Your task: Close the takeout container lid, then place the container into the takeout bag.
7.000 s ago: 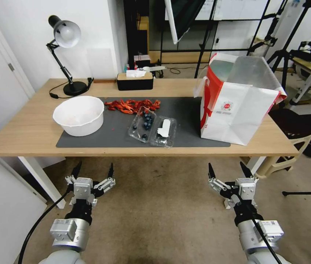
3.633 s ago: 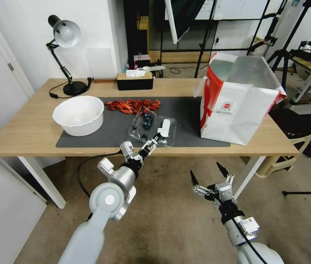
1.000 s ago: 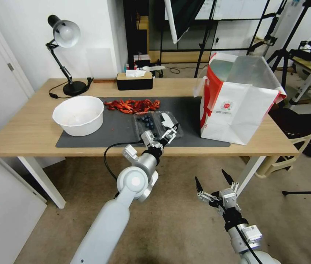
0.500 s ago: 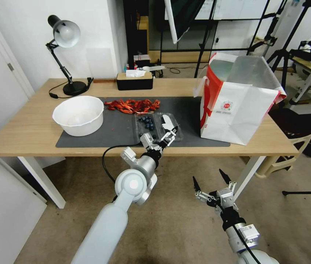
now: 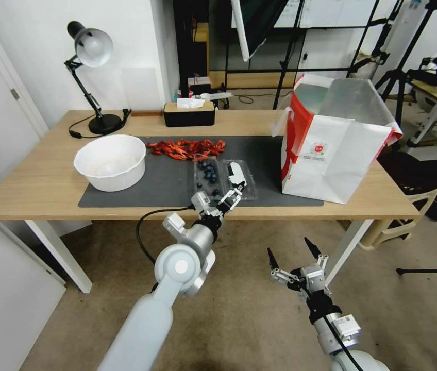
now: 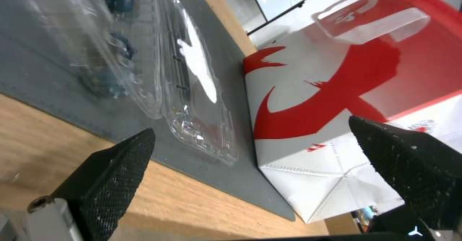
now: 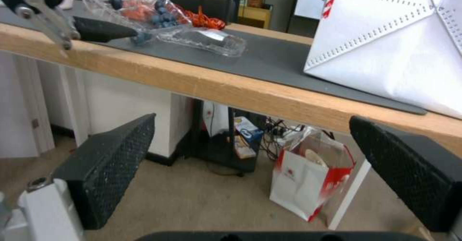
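- Beside the takeout bag [image 5: 332, 149], on the dark mat [image 5: 167, 183], the takeout container [image 5: 208, 175] lies open, with the blueberry half on the side away from the bag.
- Its lid [image 5: 236, 178] lies flat on the mat between the blueberry half and the bag, white label face up.
- Left gripper [image 5: 222, 198] sits at the table [image 5: 33, 190] edge, just short of the lid's near end. Its jaws stand apart and hold nothing.
- Right gripper [image 5: 295, 253] hangs in front of the table edge, well short of the bag, jaws apart and empty.
- Step in hand, as judged: closing the lid. It is not yet lifted.
- Procedure: catch the lid's free long edge, on the bag side, and swing it over the hinge toward the blueberries. Press down only once the rims line up.
- Caution: the thin clear plastic will likely flex and slide on the mat. A push along the mat may move the whole box rather than fold it.
- Clearance: the bag stands near the lid's free edge, so approach room on that side is limited.
- Other items, all on the side of the container away from the bag: a white bowl [image 5: 110, 161] on the mat, red crayfish [image 5: 187, 148] behind the container, and farther back a tissue box [image 5: 189, 113] and a desk lamp [image 5: 92, 77].
- None of these lies between the container and the bag.
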Motion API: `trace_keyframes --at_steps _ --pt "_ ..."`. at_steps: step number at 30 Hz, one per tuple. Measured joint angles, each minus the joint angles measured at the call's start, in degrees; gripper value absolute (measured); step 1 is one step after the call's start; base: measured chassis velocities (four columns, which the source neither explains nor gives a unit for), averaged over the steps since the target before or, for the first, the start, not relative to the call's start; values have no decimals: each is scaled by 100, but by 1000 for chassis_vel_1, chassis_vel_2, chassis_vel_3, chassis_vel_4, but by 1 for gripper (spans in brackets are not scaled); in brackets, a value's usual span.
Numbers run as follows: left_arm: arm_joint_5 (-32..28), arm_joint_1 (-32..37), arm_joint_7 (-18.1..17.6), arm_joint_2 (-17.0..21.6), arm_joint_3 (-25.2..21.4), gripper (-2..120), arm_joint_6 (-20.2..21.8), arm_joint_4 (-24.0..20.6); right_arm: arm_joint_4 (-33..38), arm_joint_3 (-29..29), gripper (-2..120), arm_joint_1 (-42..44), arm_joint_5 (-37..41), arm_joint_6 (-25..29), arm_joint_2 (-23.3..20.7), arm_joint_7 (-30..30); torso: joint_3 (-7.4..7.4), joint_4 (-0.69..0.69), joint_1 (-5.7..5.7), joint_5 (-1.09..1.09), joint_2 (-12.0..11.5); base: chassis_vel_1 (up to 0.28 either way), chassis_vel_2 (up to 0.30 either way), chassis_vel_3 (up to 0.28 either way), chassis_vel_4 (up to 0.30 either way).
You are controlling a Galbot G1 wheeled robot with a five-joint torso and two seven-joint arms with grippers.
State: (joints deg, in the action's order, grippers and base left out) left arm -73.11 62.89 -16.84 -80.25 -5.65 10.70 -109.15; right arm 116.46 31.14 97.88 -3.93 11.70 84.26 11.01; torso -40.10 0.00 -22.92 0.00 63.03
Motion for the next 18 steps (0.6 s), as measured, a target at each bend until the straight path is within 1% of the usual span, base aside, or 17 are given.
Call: trace_keyframes --at_steps 2,3,5,7,8,11,12,14,15,18 --pt "96 216 91 50 -64 100 -9 -204 0 -24 100 -5 -8 -2 0 -1 0 0 0 0 0 0 0 0 0" --pt "96 216 91 50 -64 100 -9 -204 0 -24 100 -5 -8 -2 0 -1 0 0 0 0 0 0 0 0 0" --pt "312 415 225 116 -147 100 -49 -377 0 -45 100 -7 -12 -3 -3 -1 0 -1 0 0 0 0 0 0 0" --pt "740 679 389 216 -276 100 -145 -562 19 -62 100 -10 -13 -4 -3 -3 0 -1 0 -1 0 0 0 0 0" --pt "740 679 389 216 -276 100 -145 -562 19 -62 100 -10 -13 -4 -3 -3 0 -1 0 -1 0 0 0 0 0" --pt "1872 1235 889 438 -544 100 -387 -857 95 -76 100 9 27 -3 1 -5 0 1 0 -1 0 0 0 0 0" --pt "1872 1235 889 438 -544 100 -387 -857 95 -76 100 9 27 -3 1 -5 0 1 0 -1 0 0 0 0 0" --pt "2668 1727 1235 608 -774 100 -611 -1092 165 -75 100 38 78 4 -7 -3 1 1 1 0 0 0 0 0 0" --pt "2668 1727 1235 608 -774 100 -611 -1092 165 -75 100 38 78 4 -7 -3 1 1 1 0 0 0 0 0 0" --pt "3614 2322 1500 704 -1031 100 -1155 -1159 253 -52 100 66 158 53 -23 9 0 0 1 0 0 0 0 0 0"
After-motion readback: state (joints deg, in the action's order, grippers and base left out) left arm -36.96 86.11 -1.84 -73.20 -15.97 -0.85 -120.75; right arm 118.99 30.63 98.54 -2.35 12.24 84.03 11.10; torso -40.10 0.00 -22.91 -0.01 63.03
